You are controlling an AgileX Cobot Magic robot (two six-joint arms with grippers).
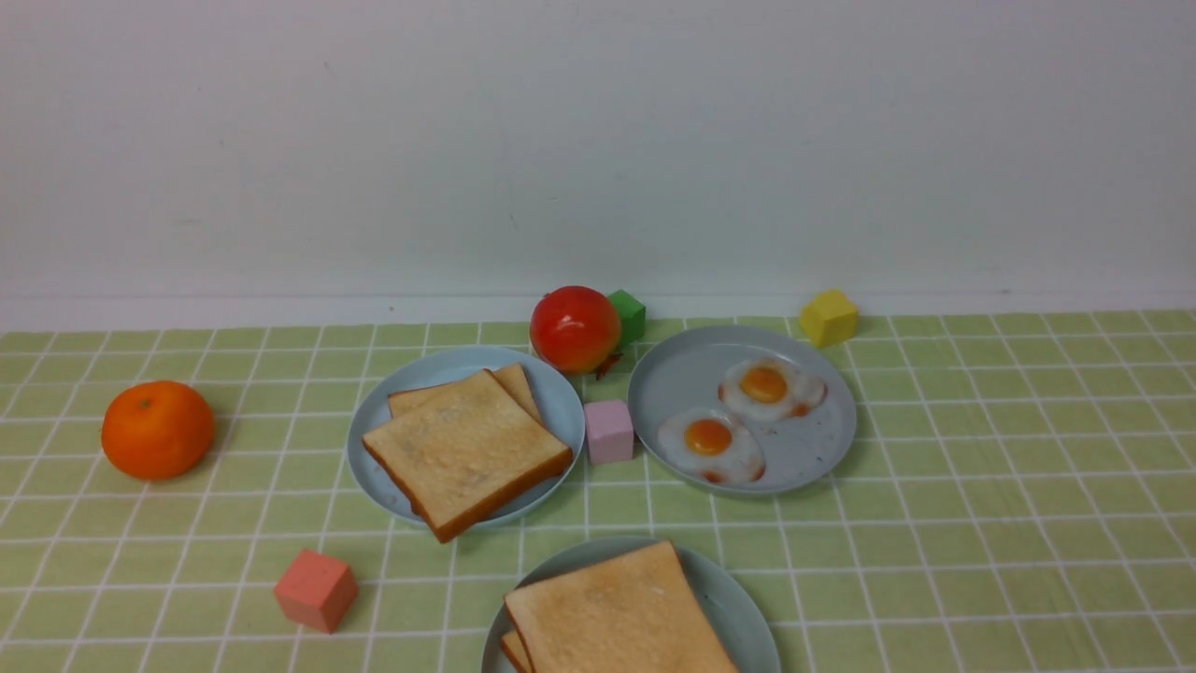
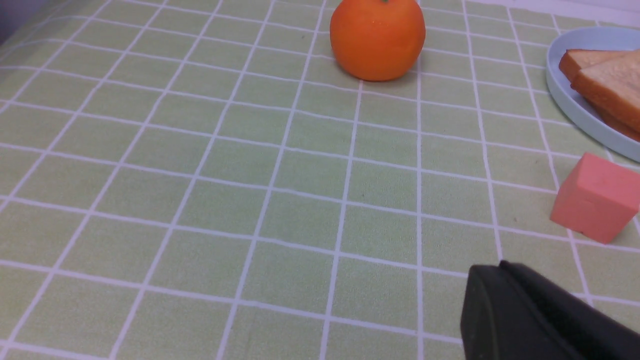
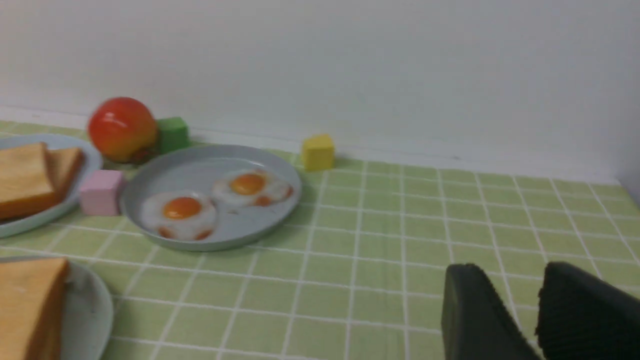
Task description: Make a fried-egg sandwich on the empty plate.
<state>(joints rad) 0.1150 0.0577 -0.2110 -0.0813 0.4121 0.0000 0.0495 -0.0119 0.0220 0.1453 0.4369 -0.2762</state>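
Observation:
The pale mint plate (image 1: 738, 598) sits at the near centre of the table. On it lie two stacked toast slices, the top one (image 1: 612, 608) covering the lower one (image 1: 514, 650); any egg between them is hidden. The stack's edge (image 3: 27, 300) and the plate's rim (image 3: 95, 300) also show in the right wrist view. Neither gripper shows in the front view. My left gripper (image 2: 500, 267) is shut and empty, low over the cloth near a salmon cube (image 2: 595, 197). My right gripper (image 3: 505, 272) is open and empty over the cloth, apart from the plates.
A grey-blue plate (image 1: 439, 369) holds two loose toast slices (image 1: 467, 449). Another plate (image 1: 682, 374) holds two fried eggs (image 1: 710, 439). An orange (image 1: 157, 428), a red apple (image 1: 575, 329), and pink (image 1: 609, 430), green (image 1: 628, 313), yellow (image 1: 828, 318) and salmon (image 1: 316, 589) cubes stand around.

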